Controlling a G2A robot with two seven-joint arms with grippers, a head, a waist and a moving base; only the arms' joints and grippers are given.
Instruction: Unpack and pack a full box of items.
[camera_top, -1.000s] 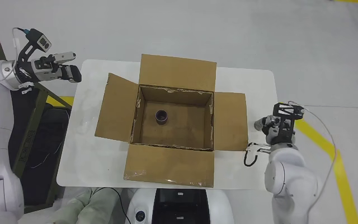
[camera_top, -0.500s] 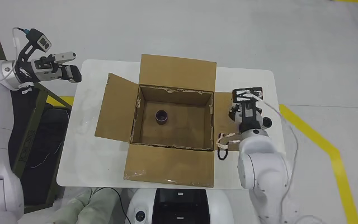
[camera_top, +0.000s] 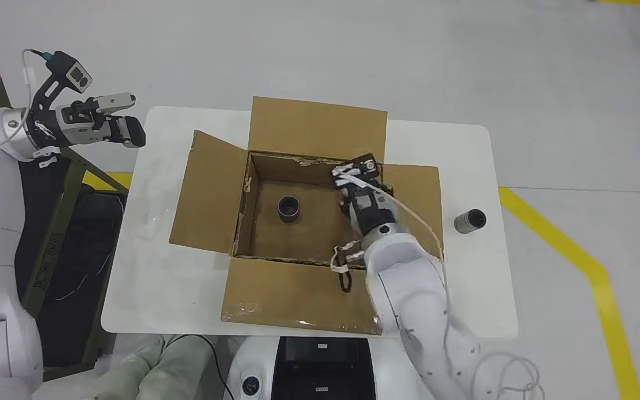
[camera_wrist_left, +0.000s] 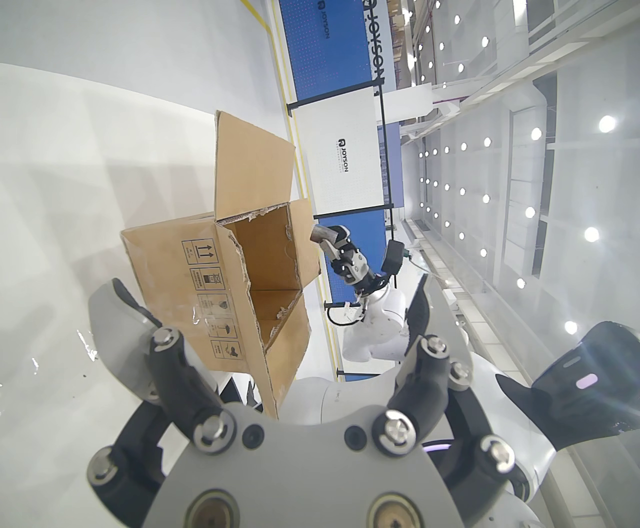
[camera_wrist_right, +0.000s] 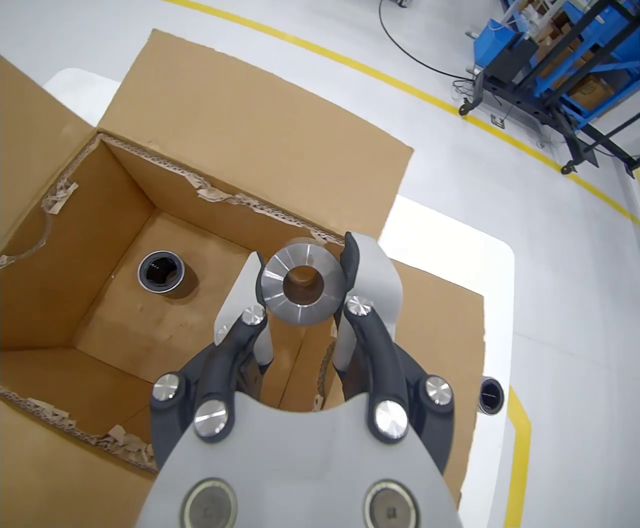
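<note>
White table (camera_top: 150, 290), right tool (camera_wrist_right: 305, 272) clamping metal ring (camera_wrist_right: 274, 287) above open box (camera_top: 318, 125)

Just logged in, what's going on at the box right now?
The right claw is shut on a metal bushing, holding it above the open cardboard box near its right wall. A second bushing stands on the box floor, and a third bushing stands on the white table to the right of the box. The left claw is open and empty, off the table's far left corner.
</note>
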